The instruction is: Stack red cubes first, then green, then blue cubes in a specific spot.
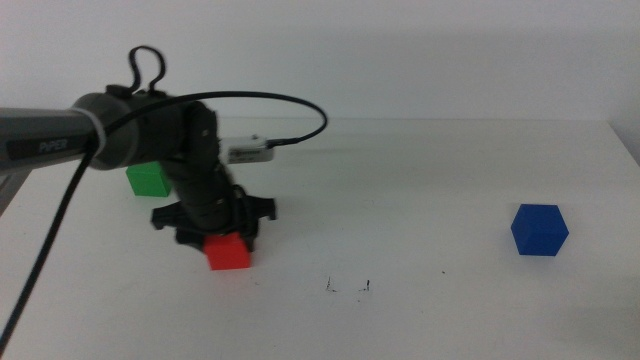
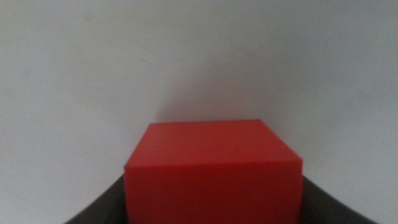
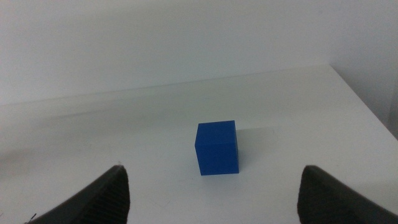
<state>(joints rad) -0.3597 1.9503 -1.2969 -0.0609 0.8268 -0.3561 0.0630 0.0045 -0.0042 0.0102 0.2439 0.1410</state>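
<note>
Left gripper [image 1: 226, 240] is down over the red cube [image 1: 228, 252], fingers closed on its sides, cube filling the lower middle of the wrist view. The scribble-marked spot [image 1: 348, 288] lies near, toward the blue cube [image 1: 539, 229], which sits well apart on the white surface [image 1: 430, 180]. Green cube [image 1: 146, 179] waits behind the arm. Right gripper [image 3: 211, 193] hangs back, fingers wide, facing the blue cube. The risk, I'd say: a shallow pinch (only the upper part looks held) letting the cube twist and land off the marks.

Left arm reaches in from the left side, wrist bent steeply down, left hand [image 1: 228, 243] low over the table, jaws closed on the red cube [image 1: 228, 252]. Right hand [image 3: 211, 190] spread wide, holding nothing.
</note>
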